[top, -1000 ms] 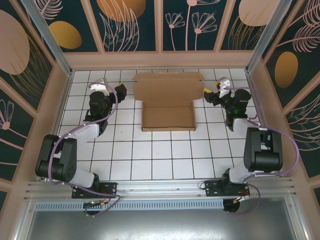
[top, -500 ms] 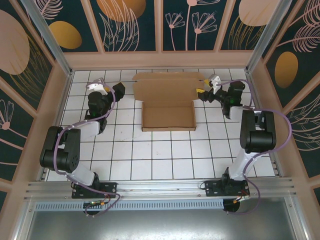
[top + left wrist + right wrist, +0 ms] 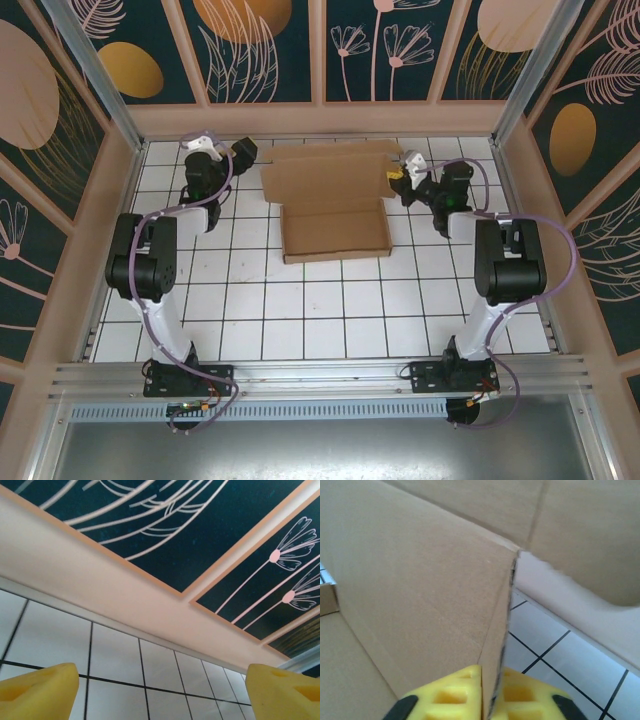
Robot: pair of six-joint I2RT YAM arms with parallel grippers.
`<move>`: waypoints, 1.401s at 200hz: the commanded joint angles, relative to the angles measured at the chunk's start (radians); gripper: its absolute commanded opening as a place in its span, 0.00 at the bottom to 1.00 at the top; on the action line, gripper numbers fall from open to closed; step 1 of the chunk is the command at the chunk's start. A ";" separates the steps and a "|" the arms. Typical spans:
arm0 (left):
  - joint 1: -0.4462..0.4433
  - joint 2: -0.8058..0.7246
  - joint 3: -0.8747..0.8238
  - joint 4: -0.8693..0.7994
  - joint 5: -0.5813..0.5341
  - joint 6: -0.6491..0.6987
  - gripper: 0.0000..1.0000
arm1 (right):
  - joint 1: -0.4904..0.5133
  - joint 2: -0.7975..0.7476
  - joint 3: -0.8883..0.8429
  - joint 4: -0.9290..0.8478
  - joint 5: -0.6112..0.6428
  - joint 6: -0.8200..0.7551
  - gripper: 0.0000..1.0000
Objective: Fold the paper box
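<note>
The paper box (image 3: 335,232) is plain brown cardboard: a shallow open tray in the middle of the tiled floor, its lid flap (image 3: 328,175) spread out behind it. My right gripper (image 3: 394,181) is shut on the lid flap's right edge. In the right wrist view the two yellow fingers (image 3: 450,697) pinch that thin cardboard edge (image 3: 496,645) between them. My left gripper (image 3: 244,152) hovers by the lid's back left corner, apart from it. Its yellow fingertips (image 3: 40,690) stand wide open over bare tiles with nothing between them.
The pale back wall (image 3: 320,118) rises right behind the lid and close in front of the left gripper (image 3: 160,692). Side walls (image 3: 105,220) fence in the white tiled floor (image 3: 330,310). Both arms reach far back from their bases at the near edge.
My right gripper moved left onto the lid's right edge and shut on it; the lid now sits slightly skewed. The left arm stretched back toward the wall.
</note>
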 commanded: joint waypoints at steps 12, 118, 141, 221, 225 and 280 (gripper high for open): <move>0.004 0.067 0.020 0.123 0.116 -0.090 0.85 | 0.050 -0.061 -0.036 0.023 0.195 0.008 0.03; 0.004 0.074 -0.075 0.329 0.159 -0.226 0.83 | 0.434 -0.007 -0.005 0.145 1.098 0.472 0.00; 0.004 0.052 -0.096 0.322 0.136 -0.225 0.83 | 0.480 0.048 0.023 0.174 1.235 0.505 0.01; 0.116 -0.267 -0.215 -0.089 -0.223 0.102 0.86 | 0.398 0.022 0.022 0.038 1.035 0.362 0.01; 0.120 -0.288 -0.224 -0.101 -0.237 0.136 0.86 | 0.392 0.020 0.015 0.037 1.021 0.359 0.01; 0.125 -0.436 -0.378 0.086 -0.113 0.528 0.82 | 0.376 0.024 0.008 0.047 0.890 0.318 0.01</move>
